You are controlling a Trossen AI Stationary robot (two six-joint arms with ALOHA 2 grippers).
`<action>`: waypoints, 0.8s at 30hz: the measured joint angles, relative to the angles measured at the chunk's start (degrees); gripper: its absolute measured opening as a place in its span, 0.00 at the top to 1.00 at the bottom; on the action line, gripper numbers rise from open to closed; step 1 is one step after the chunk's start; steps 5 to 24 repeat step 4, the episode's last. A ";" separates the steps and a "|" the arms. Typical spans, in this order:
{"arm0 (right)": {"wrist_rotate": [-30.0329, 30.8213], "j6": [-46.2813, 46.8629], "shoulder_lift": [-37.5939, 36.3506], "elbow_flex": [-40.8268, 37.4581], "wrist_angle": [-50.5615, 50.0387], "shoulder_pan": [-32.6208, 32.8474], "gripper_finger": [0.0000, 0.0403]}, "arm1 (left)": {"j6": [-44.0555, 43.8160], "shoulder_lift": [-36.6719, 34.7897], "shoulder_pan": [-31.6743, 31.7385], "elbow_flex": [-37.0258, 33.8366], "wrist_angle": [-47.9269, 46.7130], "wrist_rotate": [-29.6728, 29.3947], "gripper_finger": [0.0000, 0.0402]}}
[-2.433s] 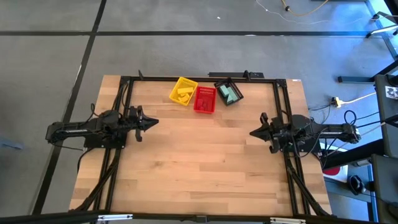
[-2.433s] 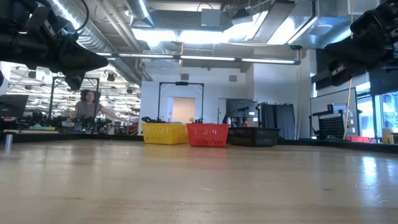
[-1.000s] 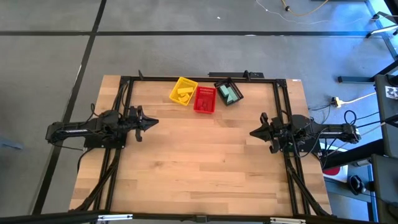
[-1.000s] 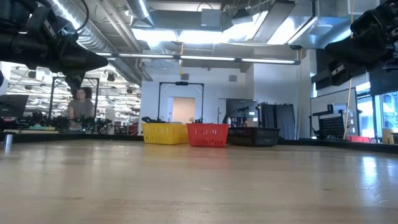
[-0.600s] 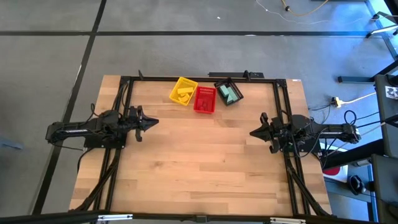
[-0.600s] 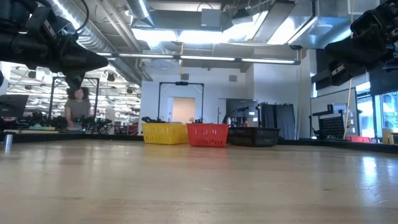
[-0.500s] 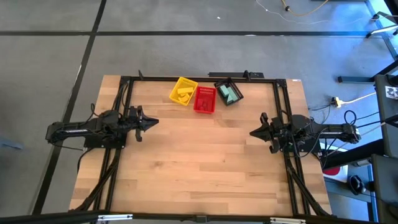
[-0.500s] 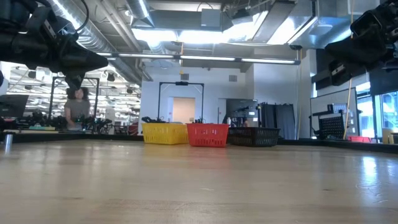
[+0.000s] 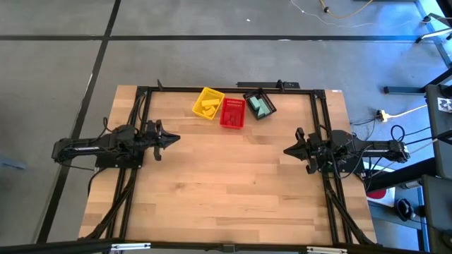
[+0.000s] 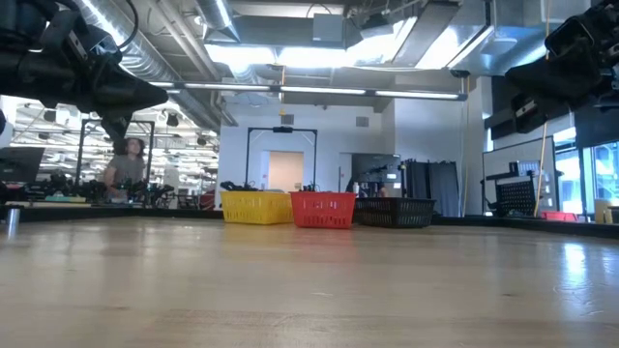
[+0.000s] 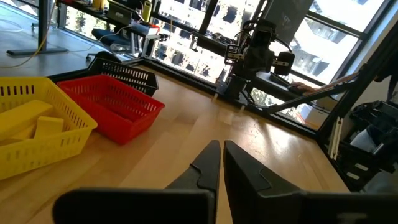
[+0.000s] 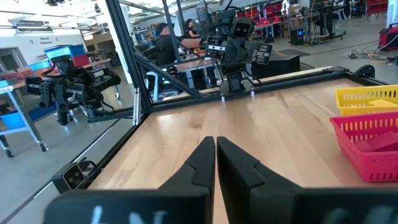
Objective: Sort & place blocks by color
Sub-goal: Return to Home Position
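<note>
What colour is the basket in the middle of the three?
The middle basket is red; the high view shows it best.

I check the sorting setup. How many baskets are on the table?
3. The yellow basket, red basket and black basket stand side by side near the table's far edge. None seems hidden. Shut, the left gripper and right gripper wait at the sides.

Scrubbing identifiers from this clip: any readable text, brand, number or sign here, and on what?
No text reads legibly in any view.
Wall sign, right wrist view: too small to read.
Pale marks on the right wrist housing: blurred, unreadable.
Black-and-white marker at the high view's right edge: pattern only, no legible letters.
Red basket, yellow basket: no labels seen.
</note>
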 joint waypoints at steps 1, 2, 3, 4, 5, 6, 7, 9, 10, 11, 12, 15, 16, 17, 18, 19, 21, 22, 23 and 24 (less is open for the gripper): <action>0.00 0.04 0.00 0.00 0.00 0.01 0.95 | -0.02 0.00 -0.01 0.00 -0.01 0.00 0.97; 0.00 0.08 0.00 0.00 0.00 0.01 0.95 | 0.00 0.00 0.00 0.00 0.01 0.00 0.98; 0.00 0.10 0.00 0.00 0.00 0.00 0.95 | 0.00 0.00 0.02 -0.02 -0.01 0.00 0.98; 0.00 0.07 0.00 0.00 0.00 0.01 0.95 | 0.00 0.00 -0.01 0.01 0.01 0.00 0.98; 0.00 0.07 0.00 0.00 0.00 0.01 0.95 | 0.00 0.00 -0.01 0.01 0.01 0.00 0.98; 0.00 0.07 0.00 0.00 0.00 0.01 0.95 | 0.00 0.00 -0.01 0.01 0.01 0.00 0.98; 0.00 0.07 0.00 0.00 0.00 0.01 0.95 | 0.00 0.00 -0.01 0.01 0.01 0.00 0.98; 0.00 0.07 0.00 0.00 0.00 0.01 0.95 | 0.00 0.00 -0.01 0.01 0.01 0.00 0.98; 0.00 0.07 0.00 0.00 0.00 0.01 0.95 | 0.00 0.00 -0.01 0.01 0.01 0.00 0.98; 0.00 0.07 0.00 0.00 0.00 0.01 0.95 | 0.00 0.00 -0.01 0.01 0.01 0.00 0.98; 0.00 0.07 0.00 0.00 0.00 0.01 0.95 | 0.00 0.00 -0.01 0.01 0.01 0.00 0.98; 0.00 0.07 0.00 0.00 0.00 0.01 0.95 | 0.00 0.00 -0.01 0.01 0.01 0.00 0.98; 0.00 0.07 0.00 0.00 0.00 0.01 0.95 | 0.00 0.00 -0.01 0.01 0.01 0.00 0.98; 0.00 0.07 0.00 0.00 0.00 0.01 0.95 | 0.00 0.00 -0.01 0.01 0.01 0.00 0.98; 0.00 0.07 0.00 0.00 0.00 0.01 0.95 | 0.00 0.00 -0.01 0.01 0.01 0.00 0.98; 0.00 0.07 0.00 0.00 0.00 0.01 0.95 | 0.00 0.00 -0.01 0.01 0.01 0.00 0.98; 0.00 0.07 0.00 0.00 0.00 0.01 0.95 | 0.00 0.00 -0.01 0.01 0.01 0.00 0.98; 0.00 0.07 0.00 0.00 0.00 0.01 0.95 | 0.00 0.00 -0.01 0.01 0.01 0.00 0.98; 0.00 0.07 0.00 0.00 0.00 0.01 0.95 | 0.00 0.00 -0.01 0.01 0.01 0.00 0.98; 0.00 0.07 0.00 0.00 0.00 0.01 0.95 | 0.00 0.00 -0.01 0.01 0.01 0.00 0.98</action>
